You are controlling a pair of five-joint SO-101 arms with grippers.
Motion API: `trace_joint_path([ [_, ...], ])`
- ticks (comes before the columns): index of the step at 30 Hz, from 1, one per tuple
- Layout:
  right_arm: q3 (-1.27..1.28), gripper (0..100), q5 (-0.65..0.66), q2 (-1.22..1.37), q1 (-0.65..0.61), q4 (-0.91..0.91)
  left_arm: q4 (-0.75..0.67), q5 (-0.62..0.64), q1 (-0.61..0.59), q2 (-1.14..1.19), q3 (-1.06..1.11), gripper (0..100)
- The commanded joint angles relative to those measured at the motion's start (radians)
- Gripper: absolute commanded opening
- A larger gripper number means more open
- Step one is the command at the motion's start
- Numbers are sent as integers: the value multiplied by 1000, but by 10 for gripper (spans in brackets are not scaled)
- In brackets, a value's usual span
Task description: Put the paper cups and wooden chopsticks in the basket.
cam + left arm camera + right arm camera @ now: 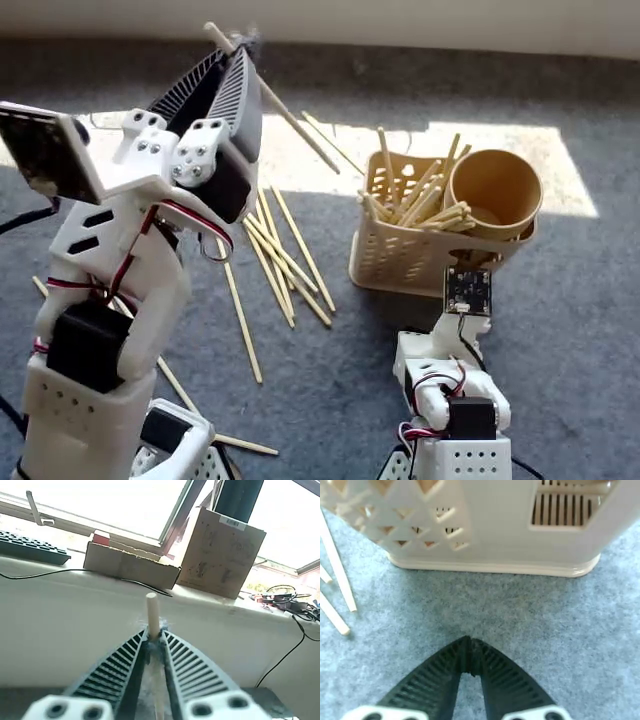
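My left gripper (240, 50) is raised high at the left of the table, shut on one wooden chopstick (275, 100) that slants down toward the basket. In the left wrist view the chopstick (152, 615) pokes out past the closed fingertips of the left gripper (152, 637). The cream basket (400, 265) stands right of centre with several chopsticks and a paper cup (495, 190) in it. Several loose chopsticks (285, 260) lie on the carpet left of it. My right gripper (469, 652) is shut and empty, low over the carpet just in front of the basket (485, 535).
Grey carpet covers the table. More chopsticks (240, 330) lie near the left arm's base. In the left wrist view a white wall, cardboard boxes (220, 552) and a window ledge stand behind. Three chopstick ends (337, 575) lie beside the basket.
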Motion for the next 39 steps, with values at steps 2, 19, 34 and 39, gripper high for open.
trace_joint_path([
  [2, 104, 8, 9, -2, -7, 7, -80, 35, 48, -7, -39, 6],
  [19, 104, 8, 9, -2, -7, 7, -147, -38, 182, 179, 2, 10],
  [34, 104, 8, 9, -2, -7, 7, 34, -40, 217, 211, -99, 98],
  [39, 104, 8, 9, -2, -7, 7, 87, -41, 216, 205, -137, 95],
])
